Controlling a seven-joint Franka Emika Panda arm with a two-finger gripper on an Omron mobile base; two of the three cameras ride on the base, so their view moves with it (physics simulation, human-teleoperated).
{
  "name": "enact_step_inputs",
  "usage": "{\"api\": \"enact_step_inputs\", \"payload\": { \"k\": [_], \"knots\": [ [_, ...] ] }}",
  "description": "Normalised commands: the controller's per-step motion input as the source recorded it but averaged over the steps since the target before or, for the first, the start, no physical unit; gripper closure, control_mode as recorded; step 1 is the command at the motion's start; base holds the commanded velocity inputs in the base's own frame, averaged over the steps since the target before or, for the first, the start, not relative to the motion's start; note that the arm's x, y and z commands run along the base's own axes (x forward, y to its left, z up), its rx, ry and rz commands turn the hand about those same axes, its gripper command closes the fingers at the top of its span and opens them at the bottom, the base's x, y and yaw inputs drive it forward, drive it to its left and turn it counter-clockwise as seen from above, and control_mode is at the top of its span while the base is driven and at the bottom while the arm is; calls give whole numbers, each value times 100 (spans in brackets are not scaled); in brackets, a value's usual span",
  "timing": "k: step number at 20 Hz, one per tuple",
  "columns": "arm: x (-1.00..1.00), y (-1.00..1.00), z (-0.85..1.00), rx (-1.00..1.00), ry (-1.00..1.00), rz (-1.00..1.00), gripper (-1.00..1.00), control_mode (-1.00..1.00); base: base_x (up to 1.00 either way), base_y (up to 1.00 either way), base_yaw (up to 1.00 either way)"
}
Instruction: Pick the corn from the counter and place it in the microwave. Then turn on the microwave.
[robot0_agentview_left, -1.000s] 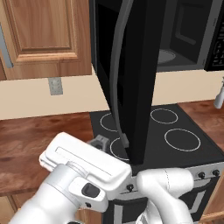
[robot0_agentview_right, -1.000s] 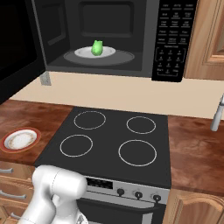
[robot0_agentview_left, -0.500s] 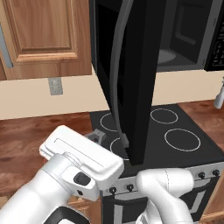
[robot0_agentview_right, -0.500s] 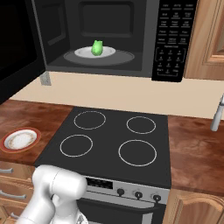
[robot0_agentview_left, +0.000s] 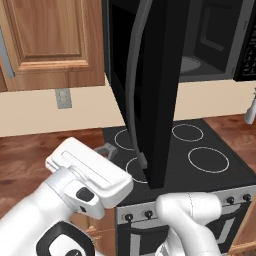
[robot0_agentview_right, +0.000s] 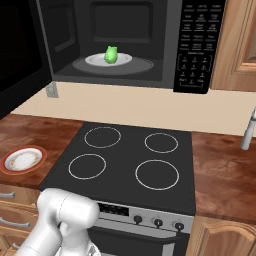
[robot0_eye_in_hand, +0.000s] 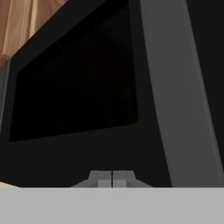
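The green corn (robot0_agentview_right: 110, 54) lies on the white turntable plate (robot0_agentview_right: 95, 60) inside the black microwave (robot0_agentview_right: 195, 45). The microwave's door (robot0_agentview_left: 155, 100) stands swung wide open, edge-on, with its long grey handle (robot0_agentview_left: 134, 85) facing left. My gripper (robot0_agentview_left: 106, 149) is shut and empty, low and just left of the door's bottom edge, over the stove's left side. In the hand view the closed gripper (robot0_eye_in_hand: 112, 177) points at the door's dark window (robot0_eye_in_hand: 74, 87), with the handle (robot0_eye_in_hand: 175, 87) to the right of it.
A black stovetop (robot0_agentview_right: 130, 165) with white ring burners lies below the microwave. The reddish-brown counter (robot0_agentview_right: 30, 135) holds a white red-rimmed plate (robot0_agentview_right: 22, 160) at the left. Wooden cabinets (robot0_agentview_left: 50, 40) hang left of the door. A grey bar (robot0_agentview_right: 247, 130) stands at the right.
The hand has risen slightly and shifted a little left beside the door. Corn and door have not moved.
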Motion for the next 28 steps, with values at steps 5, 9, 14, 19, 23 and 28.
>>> {"api": "enact_step_inputs", "payload": {
  "k": [5,9,14,19,23,28],
  "knots": [
    [16,5,-5,0,0,-6,100,-100,0,0,0],
    [4,1,0,0,0,-6,100,-100,0,0,0],
    [0,0,0,0,0,-4,100,-100,0,0,0],
    [0,-8,0,0,-1,-2,100,-100,0,0,0],
    [0,-18,0,0,0,0,100,-100,0,0,0],
    [0,-22,-1,-1,-1,0,100,-100,0,0,0]
  ]
}}
